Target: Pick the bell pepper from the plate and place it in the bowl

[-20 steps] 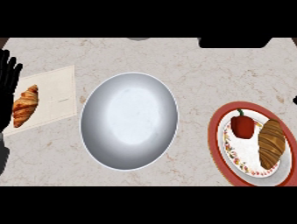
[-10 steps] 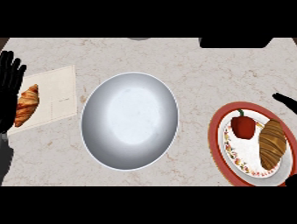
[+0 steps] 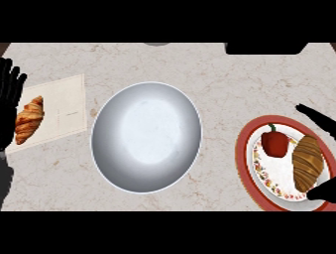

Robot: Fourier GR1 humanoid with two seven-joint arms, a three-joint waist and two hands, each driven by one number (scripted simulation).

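Single head view, steep look down at the counter (image 3: 199, 69); hands enter from the side edges, bowl (image 3: 146, 136) centred, plate (image 3: 250, 163) at right. No second view.

Legible text: we find none anywhere in the head view.
Plate (image 3: 250, 159): we note a band of small coloured marks round the inner rim; it reads as ornament, not as letters or numbers.
Beige mat (image 3: 62, 106): we see a faint short mark near its middle, too small for us to read as text.
Bowl (image 3: 146, 137): we record a plain surface, no label, brand or sign.
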